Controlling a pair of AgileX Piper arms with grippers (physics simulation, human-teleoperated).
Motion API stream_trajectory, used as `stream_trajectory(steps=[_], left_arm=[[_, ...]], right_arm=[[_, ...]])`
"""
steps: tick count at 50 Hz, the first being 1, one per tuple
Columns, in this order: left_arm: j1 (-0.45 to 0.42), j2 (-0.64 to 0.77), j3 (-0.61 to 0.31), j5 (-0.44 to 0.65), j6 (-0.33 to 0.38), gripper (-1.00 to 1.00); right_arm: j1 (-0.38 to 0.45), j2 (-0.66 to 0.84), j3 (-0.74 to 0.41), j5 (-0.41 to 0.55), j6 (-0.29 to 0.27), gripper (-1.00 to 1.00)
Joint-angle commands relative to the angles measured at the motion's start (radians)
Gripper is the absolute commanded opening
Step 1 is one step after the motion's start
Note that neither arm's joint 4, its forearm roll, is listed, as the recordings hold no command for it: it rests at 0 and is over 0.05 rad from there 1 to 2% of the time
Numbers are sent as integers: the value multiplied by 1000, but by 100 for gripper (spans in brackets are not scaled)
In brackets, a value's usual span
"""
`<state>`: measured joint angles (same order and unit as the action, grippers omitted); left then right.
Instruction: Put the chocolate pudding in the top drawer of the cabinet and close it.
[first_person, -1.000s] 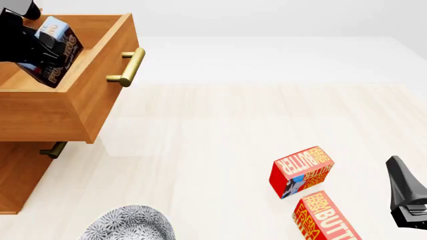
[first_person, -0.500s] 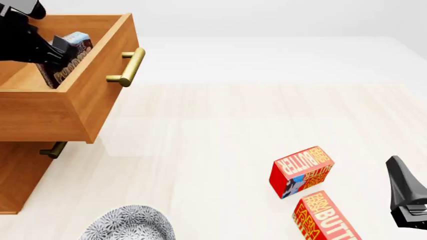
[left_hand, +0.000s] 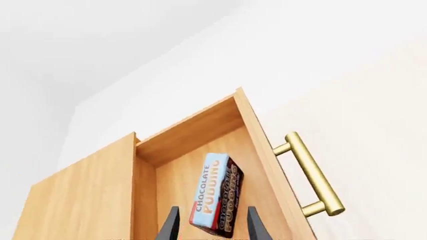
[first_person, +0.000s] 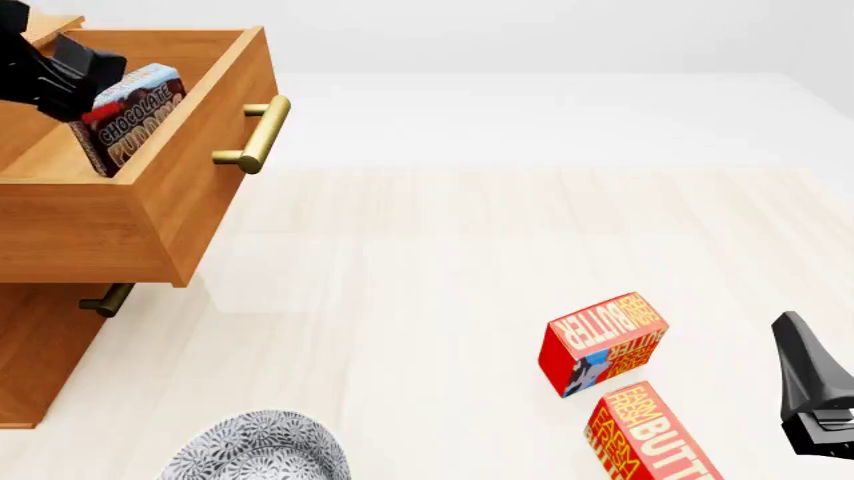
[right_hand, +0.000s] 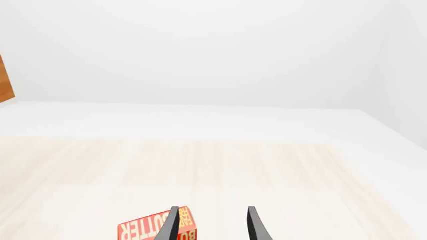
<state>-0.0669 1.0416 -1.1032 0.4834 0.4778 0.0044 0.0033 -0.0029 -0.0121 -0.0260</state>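
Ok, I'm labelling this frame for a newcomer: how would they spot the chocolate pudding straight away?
Start at the big warm brown wooden cabinet on the left; its upper deep drawer with the brass bar handle stands pulled open. Leaning inside is the small thin chocolate pudding box, pale blue band over dark brown, unlike the two bigger red-orange butter boxes on the table.

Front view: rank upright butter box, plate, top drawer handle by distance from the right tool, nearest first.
1. Upright butter box, just left of the right tool.
2. Plate, near edge, left of centre.
3. Top drawer handle, far left, on the open drawer.
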Motion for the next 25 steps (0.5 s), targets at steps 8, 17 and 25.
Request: stream_trajectory(steps=[8, 17, 25], left_arm=[[-37, -88, -1, 8, 21, 100], [-63, -121, -8, 35, 10, 100], [-88, -163, -23, 72, 7, 100]], right_arm=[[-1, -1, 0, 2, 4, 100], [-1, -1, 0, 2, 4, 100], [-1, -1, 0, 2, 3, 100]])
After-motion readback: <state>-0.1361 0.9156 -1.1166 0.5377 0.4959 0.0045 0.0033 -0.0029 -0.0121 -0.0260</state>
